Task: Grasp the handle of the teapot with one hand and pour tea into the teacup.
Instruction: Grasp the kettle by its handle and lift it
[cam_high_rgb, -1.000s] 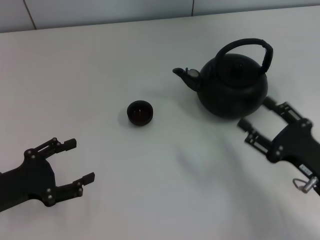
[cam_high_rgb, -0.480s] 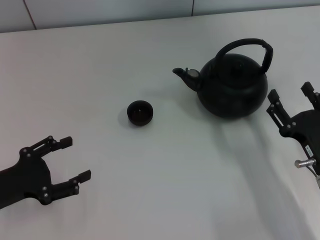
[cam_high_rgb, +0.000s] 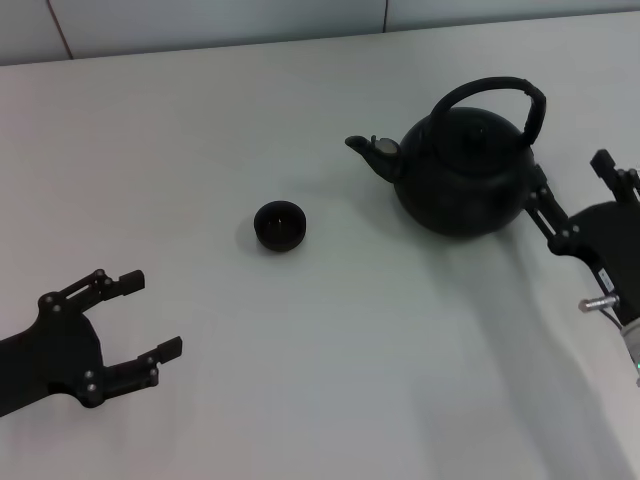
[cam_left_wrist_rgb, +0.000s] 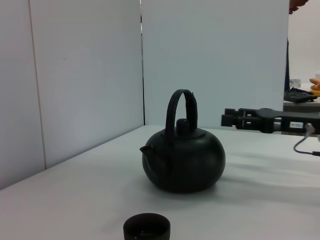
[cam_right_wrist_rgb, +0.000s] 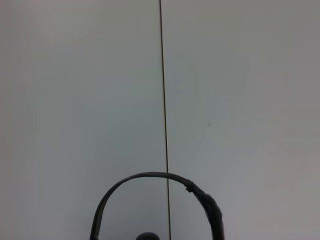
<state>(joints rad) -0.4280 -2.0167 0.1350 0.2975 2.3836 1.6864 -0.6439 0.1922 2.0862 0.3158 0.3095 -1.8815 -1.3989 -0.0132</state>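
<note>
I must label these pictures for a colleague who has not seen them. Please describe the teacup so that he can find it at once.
On the white table, start from the large black teapot on the robot's right side and follow its spout toward the left. The teacup stands apart from it, nearer the middle and slightly closer to the robot. It is the only small, low, round, dark bowl without handle, spout or lid.

Teacup (cam_high_rgb: 280, 226) left of teapot (cam_high_rgb: 465, 170), apart.
</note>
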